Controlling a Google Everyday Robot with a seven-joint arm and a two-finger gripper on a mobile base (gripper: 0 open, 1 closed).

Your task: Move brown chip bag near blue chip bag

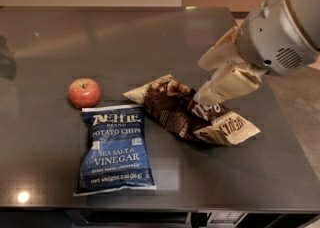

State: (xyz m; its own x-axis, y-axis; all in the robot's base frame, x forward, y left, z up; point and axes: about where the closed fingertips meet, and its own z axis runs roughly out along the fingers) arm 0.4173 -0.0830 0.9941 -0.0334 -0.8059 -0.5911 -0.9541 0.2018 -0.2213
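Note:
The brown chip bag (175, 112) lies wrinkled on the dark table, its cream left end a short way from the top right corner of the blue chip bag (116, 147). The blue chip bag lies flat near the table's front edge, its white lettering facing up. My gripper (199, 82) hangs over the right part of the brown bag. Its cream fingers (227, 84) are spread apart. Both fingertips are well clear of the bag, in the air above it. It holds nothing.
A red apple (84, 92) sits just behind the blue bag's top left corner. The table's front edge (160, 208) runs just below the blue bag, and its right edge (295, 137) is close to the brown bag's right end.

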